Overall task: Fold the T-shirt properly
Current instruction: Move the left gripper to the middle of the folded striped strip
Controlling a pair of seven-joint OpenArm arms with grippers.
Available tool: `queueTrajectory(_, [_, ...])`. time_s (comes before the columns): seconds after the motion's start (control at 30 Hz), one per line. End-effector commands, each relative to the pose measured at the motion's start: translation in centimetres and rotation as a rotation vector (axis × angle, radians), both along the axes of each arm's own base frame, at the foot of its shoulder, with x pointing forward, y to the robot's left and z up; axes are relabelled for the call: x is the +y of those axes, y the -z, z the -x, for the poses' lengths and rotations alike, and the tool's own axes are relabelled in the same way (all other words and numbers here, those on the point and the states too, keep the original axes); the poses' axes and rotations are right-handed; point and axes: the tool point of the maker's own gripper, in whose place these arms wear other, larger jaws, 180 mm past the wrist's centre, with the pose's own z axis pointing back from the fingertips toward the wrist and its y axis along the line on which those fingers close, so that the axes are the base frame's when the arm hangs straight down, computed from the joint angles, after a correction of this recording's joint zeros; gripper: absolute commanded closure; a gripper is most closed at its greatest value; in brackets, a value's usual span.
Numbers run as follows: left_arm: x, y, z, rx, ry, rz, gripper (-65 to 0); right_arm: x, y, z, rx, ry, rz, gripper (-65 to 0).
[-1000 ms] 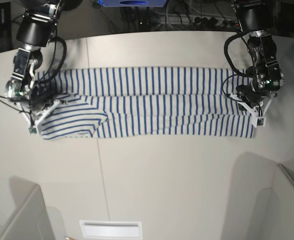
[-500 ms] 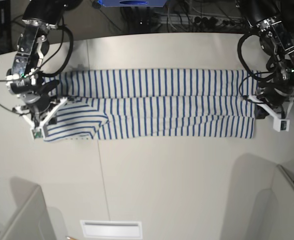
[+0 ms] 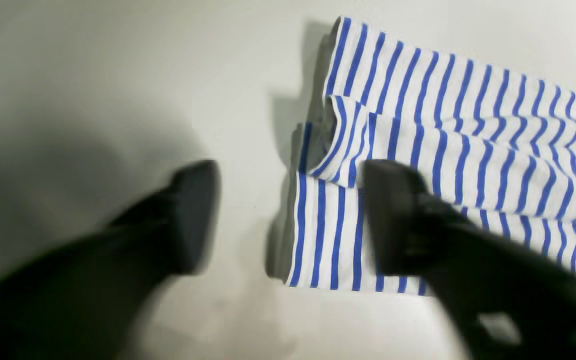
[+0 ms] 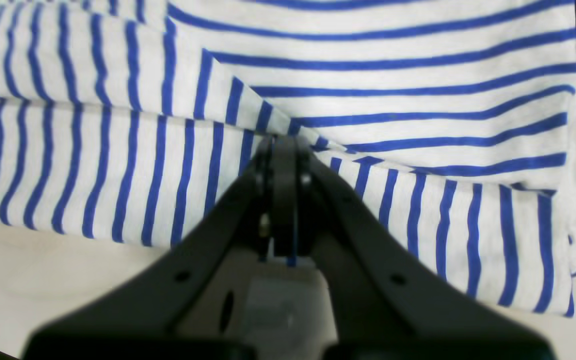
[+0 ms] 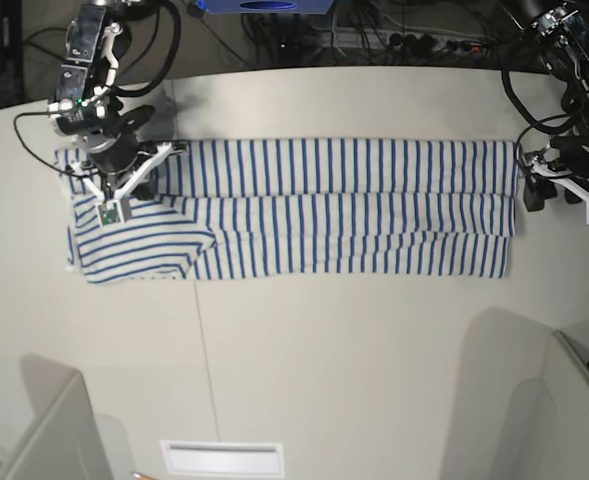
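The T-shirt [image 5: 304,205] lies folded lengthwise on the table [image 5: 324,350]. The left gripper [image 3: 288,220] is released beside its end; the right gripper [image 4: 283,150], jaws clenched, could drag a fold askew.

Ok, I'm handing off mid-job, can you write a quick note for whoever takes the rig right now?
Left pincer: open, empty, straddling the shirt's end edge at the table's side.
Right pincer: shut, over the folded sleeve end; whether it pinches cloth is unclear.
T-shirt: lies flat on the table as a long band, its long sides folded in, one sleeve tucked over.
Done: lengthwise folds.
Left: fold the band across its length into a compact stack, probably end to end.
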Motion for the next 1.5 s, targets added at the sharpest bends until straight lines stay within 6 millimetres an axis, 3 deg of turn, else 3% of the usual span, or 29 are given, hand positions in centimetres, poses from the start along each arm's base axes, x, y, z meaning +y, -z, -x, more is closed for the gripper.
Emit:
queueTrajectory(0.0, [0.2,-0.9,-0.7,-0.037,0.016,-0.014,-57.8,-0.3,-0.7,0.0,-0.029,-0.001,0.010,0.0])
queueTrajectory(0.07, [0.4,-0.4,-0.9,-0.052,0.017,-0.004,-63.8,-0.2,-0.6,0.5,-0.036,0.000,0.007,0.0])
queueTrajectory(0.13, [0.0,0.7,-1.4,-0.067,0.039,0.018,-65.0,0.4,-0.4,1.0,-0.040,-0.014,-0.001,0.0])
queueTrajectory(0.37, [-0.6,5.9,-3.3,-0.027,0.024,0.156,-62.4,1.6,-0.2,1.4,-0.042,-0.044,-0.018,0.0])
queueTrajectory(0.67, [-1.2,8.4,-4.9,0.000,0.018,0.251,-59.1,1.6,-0.1,1.6,-0.037,-0.044,-0.018,0.0])
queueTrajectory(0.8, [-3.4,9.8,-5.0,0.051,0.083,0.264,-57.6,1.6,-0.1,1.5,-0.039,-0.043,-0.017,0.0])
queueTrajectory(0.9, [-3.9,10.2,-4.6,0.064,0.093,0.273,-48.1,1.6,-0.3,1.4,-0.045,-0.043,-0.017,0.0])
queueTrajectory(0.97, [-4.1,11.1,-4.1,0.086,0.084,0.293,-38.2,1.6,-0.3,1.4,-0.045,-0.043,-0.017,0.0])
queueTrajectory(1.07, [-4.0,12.8,-3.3,0.131,0.056,0.332,-18.4,1.4,-0.3,1.4,-0.045,-0.039,-0.015,0.0])
queueTrajectory(1.13, [-3.9,13.3,-3.0,0.142,0.044,0.343,0.0,1.2,-0.3,1.3,-0.047,-0.035,-0.012,0.0])
queueTrajectory(1.37, [-2.1,11.4,-5.0,0.048,0.027,0.300,0.0,1.1,-0.3,1.4,-0.045,-0.034,-0.012,0.0])
queueTrajectory(1.47, [-0.6,9.3,-5.3,-0.007,0.021,0.244,0.0,1.1,-0.2,1.4,-0.044,-0.034,-0.012,0.0])
